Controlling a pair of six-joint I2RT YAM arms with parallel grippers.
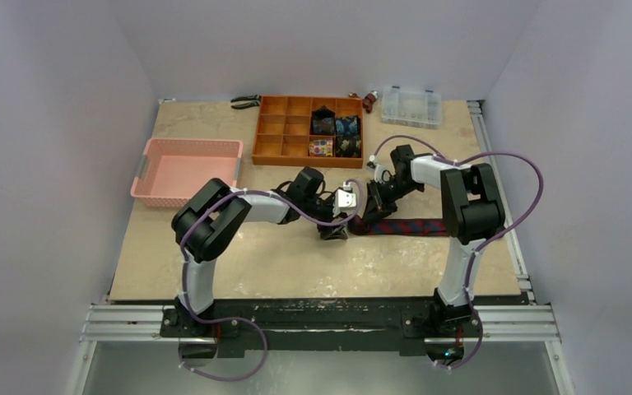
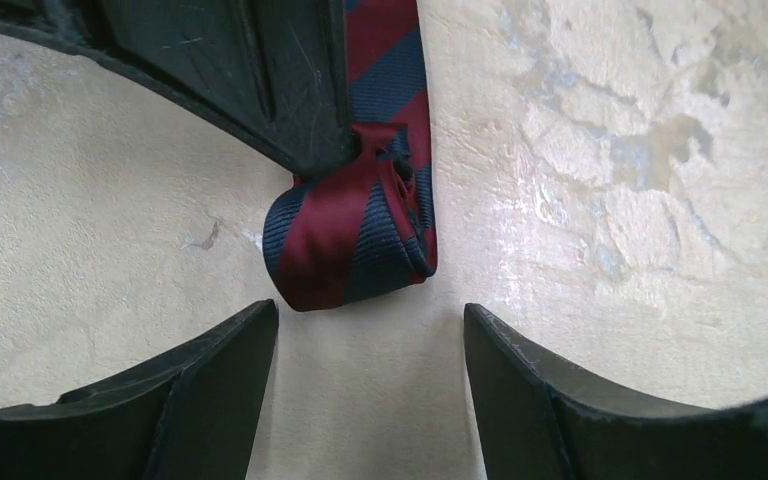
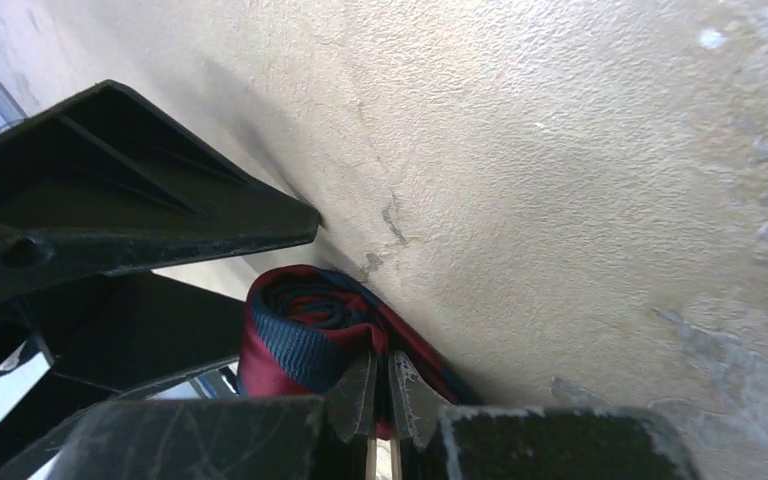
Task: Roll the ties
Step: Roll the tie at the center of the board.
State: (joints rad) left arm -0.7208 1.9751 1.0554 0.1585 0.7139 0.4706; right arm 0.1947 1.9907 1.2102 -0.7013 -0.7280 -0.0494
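Observation:
A navy tie with red diagonal stripes (image 1: 407, 226) lies flat on the table, running right from a small rolled end (image 2: 355, 240). My right gripper (image 3: 380, 385) is shut on a layer of that roll (image 3: 300, 330), with the fabric pinched between its tips. My left gripper (image 2: 370, 310) is open just short of the roll, its fingers (image 2: 220, 370) on either side of bare table and nothing between them. From above, both grippers (image 1: 333, 230) (image 1: 376, 216) meet at the tie's left end. Other rolled ties (image 1: 323, 122) sit in compartments of the orange tray.
The orange compartment tray (image 1: 280, 127) stands at the back centre. A pink basket (image 1: 185, 169) is at the left. A clear plastic box (image 1: 411, 105) and pliers (image 1: 247, 101) lie along the back edge. Purple cables loop over both arms.

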